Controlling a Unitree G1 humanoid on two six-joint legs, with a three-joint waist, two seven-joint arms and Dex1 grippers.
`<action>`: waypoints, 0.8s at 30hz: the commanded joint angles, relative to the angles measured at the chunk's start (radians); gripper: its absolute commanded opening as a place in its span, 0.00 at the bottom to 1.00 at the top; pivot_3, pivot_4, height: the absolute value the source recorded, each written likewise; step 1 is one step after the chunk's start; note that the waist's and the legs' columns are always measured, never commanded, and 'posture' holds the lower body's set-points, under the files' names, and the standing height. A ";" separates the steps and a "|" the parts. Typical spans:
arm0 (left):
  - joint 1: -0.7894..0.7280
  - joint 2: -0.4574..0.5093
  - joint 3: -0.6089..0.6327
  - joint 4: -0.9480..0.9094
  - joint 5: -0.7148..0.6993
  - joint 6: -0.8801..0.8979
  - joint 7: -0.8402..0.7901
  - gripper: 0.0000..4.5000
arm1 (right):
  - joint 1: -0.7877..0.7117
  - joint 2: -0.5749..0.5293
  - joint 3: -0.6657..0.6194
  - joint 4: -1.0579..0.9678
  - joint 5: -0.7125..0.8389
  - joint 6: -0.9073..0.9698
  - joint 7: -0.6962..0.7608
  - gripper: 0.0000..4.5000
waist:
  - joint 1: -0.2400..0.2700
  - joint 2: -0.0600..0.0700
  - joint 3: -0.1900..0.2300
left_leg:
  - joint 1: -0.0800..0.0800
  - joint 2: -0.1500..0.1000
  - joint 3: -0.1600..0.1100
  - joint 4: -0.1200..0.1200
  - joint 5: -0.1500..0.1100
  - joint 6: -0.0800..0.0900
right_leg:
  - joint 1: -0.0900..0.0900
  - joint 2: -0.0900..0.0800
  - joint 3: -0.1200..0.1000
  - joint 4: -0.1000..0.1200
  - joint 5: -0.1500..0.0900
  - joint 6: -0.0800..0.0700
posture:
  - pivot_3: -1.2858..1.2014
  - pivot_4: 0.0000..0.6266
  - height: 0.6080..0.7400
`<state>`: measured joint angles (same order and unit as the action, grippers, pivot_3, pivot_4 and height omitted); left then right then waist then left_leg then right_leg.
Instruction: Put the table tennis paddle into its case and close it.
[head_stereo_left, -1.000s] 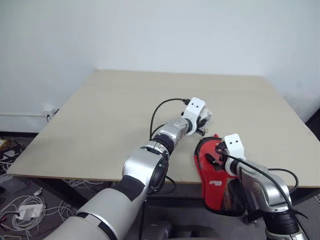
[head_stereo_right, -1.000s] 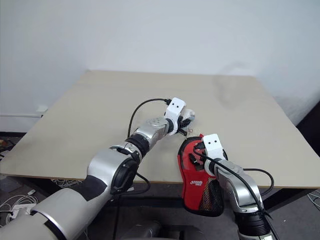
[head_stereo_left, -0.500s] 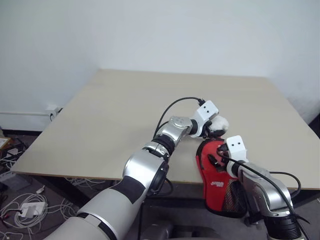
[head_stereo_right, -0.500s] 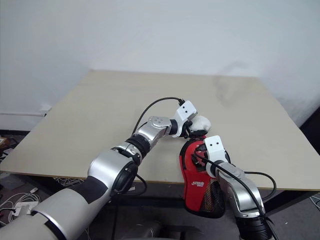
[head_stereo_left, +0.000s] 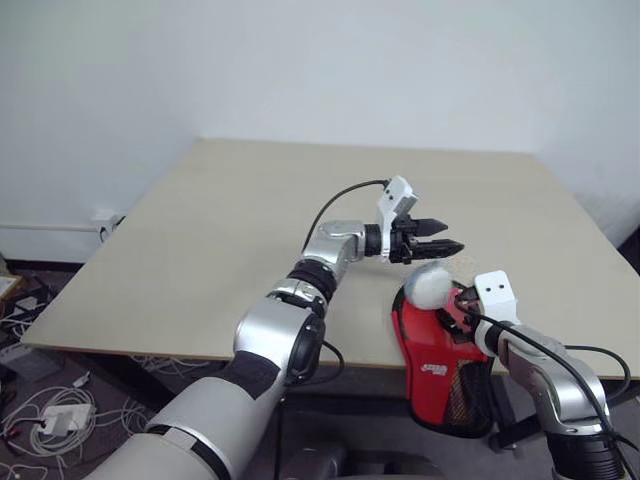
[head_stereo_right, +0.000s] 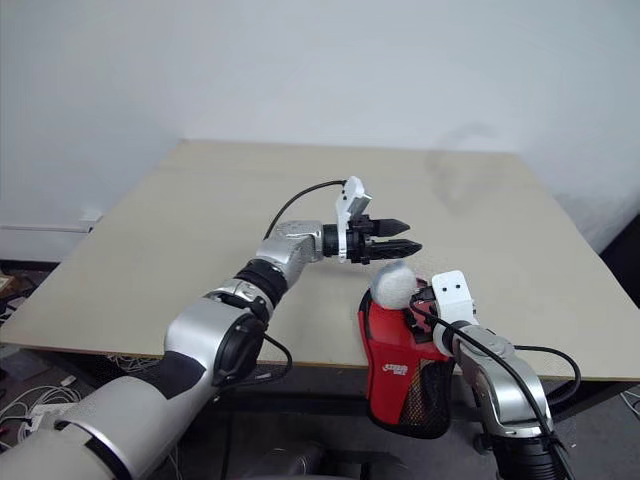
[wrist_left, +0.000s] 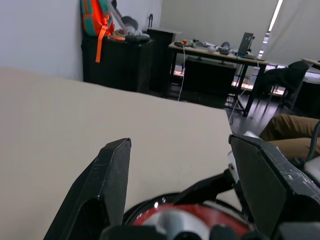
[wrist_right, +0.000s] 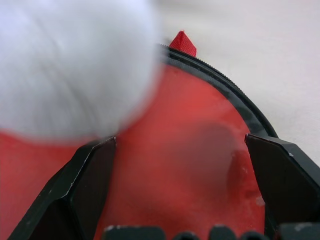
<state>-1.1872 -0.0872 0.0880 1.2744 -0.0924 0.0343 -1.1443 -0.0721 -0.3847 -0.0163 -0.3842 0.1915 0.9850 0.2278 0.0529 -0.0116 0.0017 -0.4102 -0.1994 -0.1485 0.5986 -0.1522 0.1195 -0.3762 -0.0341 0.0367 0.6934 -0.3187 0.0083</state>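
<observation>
Case (head_stereo_left: 432, 345) lies at the table (head_stereo_left: 220, 230) edge under my right gripper (wrist_right: 182, 165), its lower end overhanging. My worry: a grey-white ball (head_stereo_left: 430, 284) sits on its upper end, and closing now could trap it or knock it off. Right jaws are spread wide over red surface, ball just ahead of one finger; whether that red is paddle or case I cannot tell. Left gripper (head_stereo_left: 440, 243) hangs above the ball, jaws parted, empty.
</observation>
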 joint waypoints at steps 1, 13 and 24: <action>-0.012 0.047 0.018 -0.045 -0.034 0.084 -0.054 0.73 | 0.006 -0.037 -0.015 0.002 0.003 0.031 0.024 1.00 | 0.000 0.000 0.000 | 0.000 0.000 0.000 0.000 0.000 0.000 | 0.000 0.000 0.000 0.000 0.000 0.000 | 0.52 0.00 1.00; 0.254 0.349 -0.374 -0.615 -0.212 0.417 -0.470 0.73 | -0.079 -0.016 -0.252 -0.038 0.064 0.040 0.002 1.00 | -0.010 0.009 0.006 | 0.000 0.000 0.000 -0.001 0.000 0.000 | -0.001 0.000 0.002 0.000 0.000 0.000 | 0.52 0.00 1.00; 0.362 0.344 -0.476 -0.815 -0.322 0.757 -0.411 0.73 | -0.242 0.086 -0.317 -0.090 0.272 0.222 0.027 1.00 | -0.009 0.013 0.008 | 0.000 0.000 0.001 -0.003 0.004 -0.006 | -0.002 0.001 0.003 0.001 0.000 -0.001 | 0.52 0.00 1.00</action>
<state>-0.7923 0.2683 -0.3795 0.4442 -0.4318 0.7882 -1.5794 -0.2911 -0.2935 -0.3602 -0.4225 0.4121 1.1672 0.2268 0.0441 0.0014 0.0094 -0.4100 -0.1991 -0.1479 0.5961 -0.1488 0.1142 -0.3783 -0.0327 0.0397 0.6941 -0.3185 0.0073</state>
